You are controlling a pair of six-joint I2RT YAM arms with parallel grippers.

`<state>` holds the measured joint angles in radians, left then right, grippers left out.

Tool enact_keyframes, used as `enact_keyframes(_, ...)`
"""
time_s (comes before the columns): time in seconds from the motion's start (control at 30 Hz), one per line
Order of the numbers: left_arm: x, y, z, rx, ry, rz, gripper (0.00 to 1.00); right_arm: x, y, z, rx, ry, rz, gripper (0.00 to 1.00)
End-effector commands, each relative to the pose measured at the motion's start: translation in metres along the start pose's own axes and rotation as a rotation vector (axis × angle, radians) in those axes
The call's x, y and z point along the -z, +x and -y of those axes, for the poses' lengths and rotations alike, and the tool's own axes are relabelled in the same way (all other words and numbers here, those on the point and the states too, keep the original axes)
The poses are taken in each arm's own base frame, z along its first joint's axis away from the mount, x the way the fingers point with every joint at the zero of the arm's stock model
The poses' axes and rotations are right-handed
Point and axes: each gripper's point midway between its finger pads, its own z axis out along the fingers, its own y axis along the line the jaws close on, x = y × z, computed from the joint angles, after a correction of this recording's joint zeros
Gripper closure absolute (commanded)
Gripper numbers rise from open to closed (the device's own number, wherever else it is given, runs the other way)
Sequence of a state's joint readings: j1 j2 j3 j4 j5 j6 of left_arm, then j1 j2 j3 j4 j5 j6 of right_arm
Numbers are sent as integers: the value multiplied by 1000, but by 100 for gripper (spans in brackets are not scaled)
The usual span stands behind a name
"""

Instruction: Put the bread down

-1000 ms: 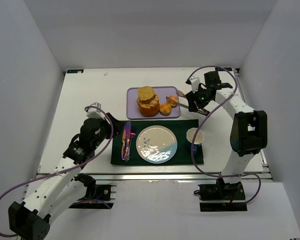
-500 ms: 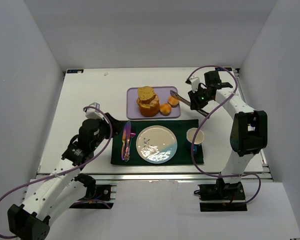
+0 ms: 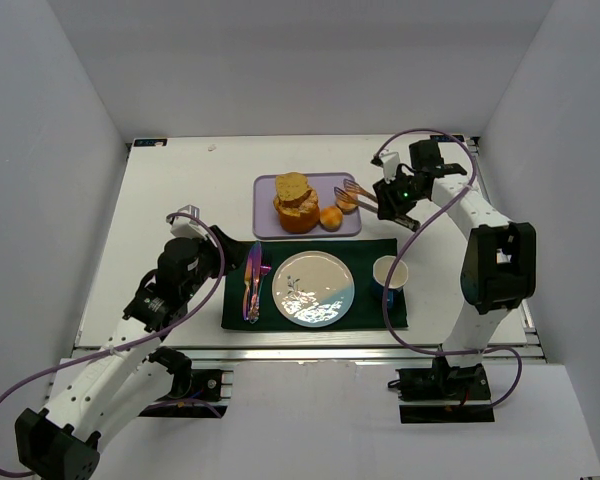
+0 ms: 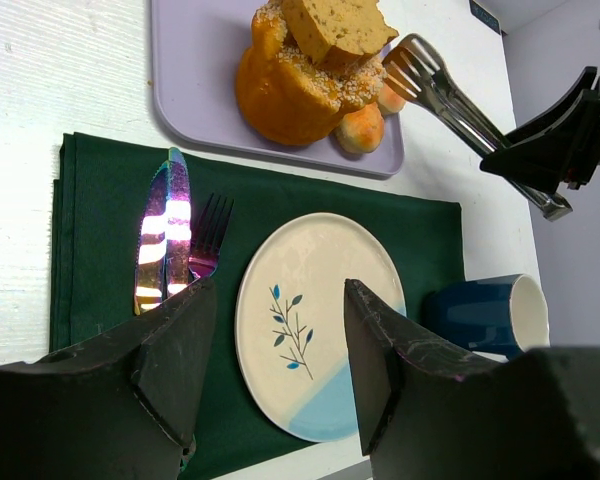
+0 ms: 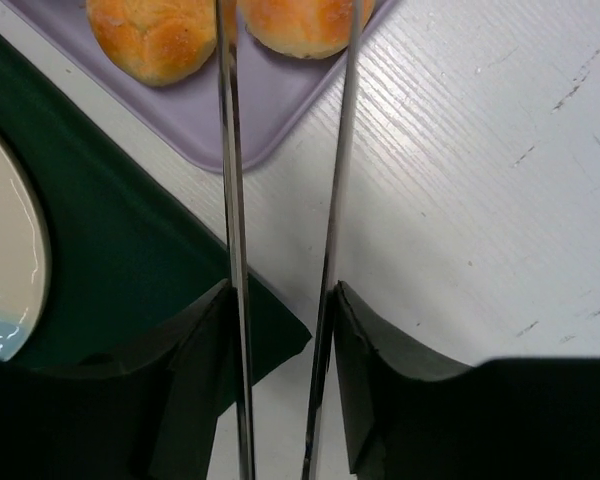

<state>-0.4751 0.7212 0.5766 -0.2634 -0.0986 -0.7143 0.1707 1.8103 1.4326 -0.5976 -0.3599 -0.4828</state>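
Small golden bread roll (image 5: 300,20) lies on the lavender rectangular tray (image 5: 250,110), between the parted arms of the silver metal tongs (image 5: 230,250); tong tips over the tray by the roll, contact unclear. Right gripper (image 5: 280,320) jaws pinch the tongs' arms. A second roll (image 5: 155,35) sits just beside. Left gripper (image 4: 278,330) jaws stand apart, empty, by the left edge of the dark green cloth placemat (image 4: 100,200) carrying a white leaf-print plate (image 4: 320,320).

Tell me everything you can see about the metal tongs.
The tongs are shiny silver metal: two long thin arms ending in slotted tips. The right pincer clamps them from both sides, yet the arms stand apart. They reach over the white table to the purple tray, tips flanking a small bread roll; contact is unclear.
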Motion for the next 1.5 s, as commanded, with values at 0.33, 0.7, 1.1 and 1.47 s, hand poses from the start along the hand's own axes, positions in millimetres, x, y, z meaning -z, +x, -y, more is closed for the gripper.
enact_keyframes(0.33, 0, -10, 7, -10, 12, 24, 36, 31, -15, 2, 91, 73, 55, 44)
enact_keyframes(0.7, -1, -9, 6, -10, 11, 21, 36, 22, -9, 7, 113, 55, 1, 42)
enact_keyframes(1.1, -1, -8, 6, -10, 11, 21, 36, 14, -9, 10, 107, 27, -30, 43)
enact_keyframes(1.47, 2, -10, 5, -7, 7, 28, 36, 17, -16, 10, 105, 26, -13, 75)
